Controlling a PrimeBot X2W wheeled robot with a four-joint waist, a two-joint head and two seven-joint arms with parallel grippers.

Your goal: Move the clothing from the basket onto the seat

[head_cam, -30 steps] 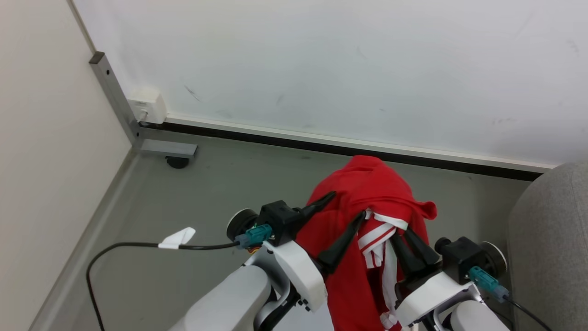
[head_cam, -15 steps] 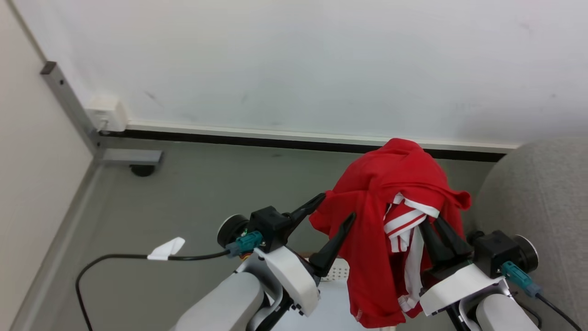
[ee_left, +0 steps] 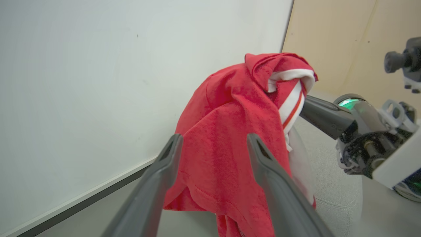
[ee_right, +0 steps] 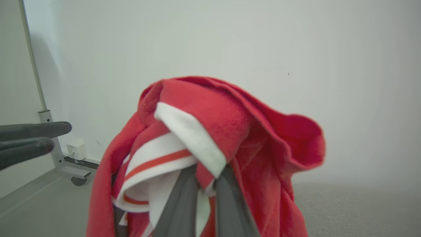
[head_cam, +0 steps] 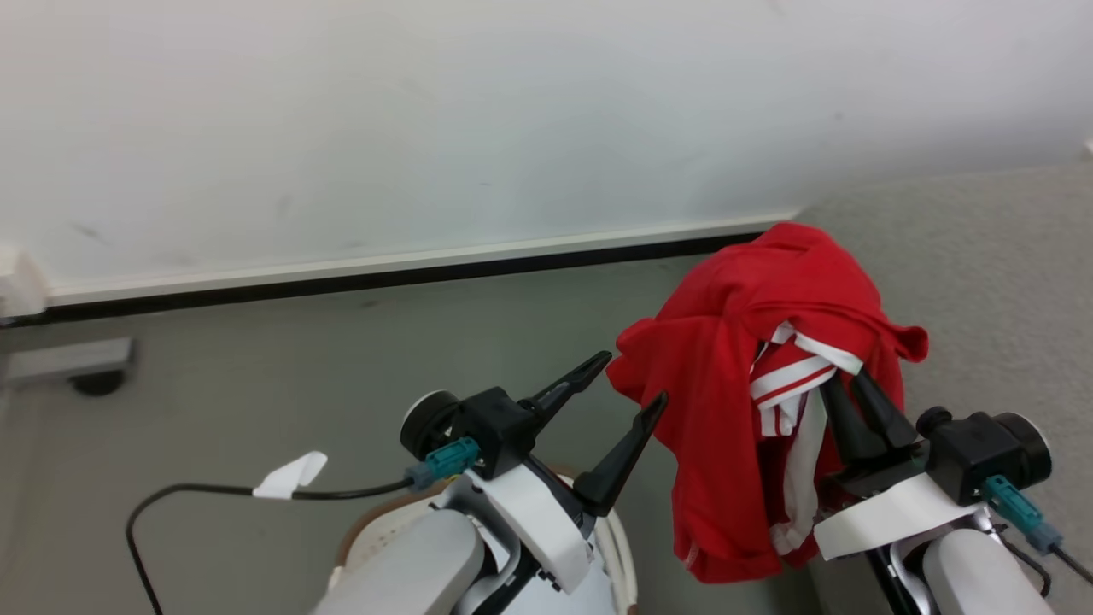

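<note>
The bright red soft garment with white trim drapes over the right gripper, clamped on it, fingertips hidden; the left gripper gapes empty beside.

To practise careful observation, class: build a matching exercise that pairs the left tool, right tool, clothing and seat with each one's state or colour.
Things:
1. left tool
2. right tool
3. clothing
4. seat

States or colours:
A. light grey
B. shut on the clothing
C. bright red with white stripes, hanging
D. open, holding nothing

Pairs: 1-D, 2-B, 3-C, 4-A
</note>
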